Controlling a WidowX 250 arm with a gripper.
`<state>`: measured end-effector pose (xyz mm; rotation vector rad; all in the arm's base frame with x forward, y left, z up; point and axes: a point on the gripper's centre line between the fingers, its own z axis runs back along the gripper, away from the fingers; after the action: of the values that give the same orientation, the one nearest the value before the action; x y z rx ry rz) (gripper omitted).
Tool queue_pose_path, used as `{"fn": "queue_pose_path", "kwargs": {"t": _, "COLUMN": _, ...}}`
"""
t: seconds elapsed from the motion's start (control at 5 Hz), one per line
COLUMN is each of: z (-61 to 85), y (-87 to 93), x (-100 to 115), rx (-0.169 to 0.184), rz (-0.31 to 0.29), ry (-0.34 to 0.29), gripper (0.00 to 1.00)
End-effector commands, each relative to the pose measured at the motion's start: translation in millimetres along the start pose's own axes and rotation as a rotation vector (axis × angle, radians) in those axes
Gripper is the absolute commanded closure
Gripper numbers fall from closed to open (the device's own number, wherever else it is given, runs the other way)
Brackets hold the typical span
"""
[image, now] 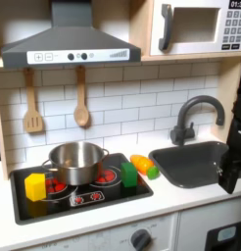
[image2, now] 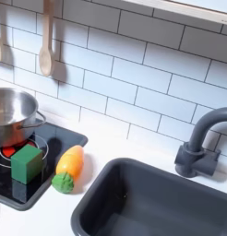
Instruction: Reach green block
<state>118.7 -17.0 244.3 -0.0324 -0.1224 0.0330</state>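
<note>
Waiting at the first exterior view's right edge, the gripper (image: 231, 169) is seen well apart from the green block (image: 128, 175); reach unstarted, finger state cannot be told.

A toy kitchen holds one green block (image: 128, 175), standing on the one black stovetop (image: 113, 194), with one yellow block (image: 35, 186) at the first exterior view's left end of it. One steel pot (image: 75, 162) sits on the stove, where two red burner rings (image: 100, 177) can be counted. One orange elongated toy with a green end (image2: 67, 170) lies beside one dark sink (image2: 171, 203), served by one dark faucet (image2: 203, 143). Two wooden utensils (image: 81, 110) hang on the tiled wall in the first exterior view. Above are one range hood (image: 70, 44) and one microwave (image: 199, 26). One robot arm (image: 235, 147) stands at the first exterior view's right edge.
</note>
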Motion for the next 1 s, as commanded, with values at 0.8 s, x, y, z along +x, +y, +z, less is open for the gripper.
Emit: {"fn": "queue_pose_path", "kwargs": {"t": 0.8, "z": -12.7, "y": 26.8, "x": 64.7, "rx": 0.024, "rz": 0.061, "ry": 0.030, "gripper": 0.00}}
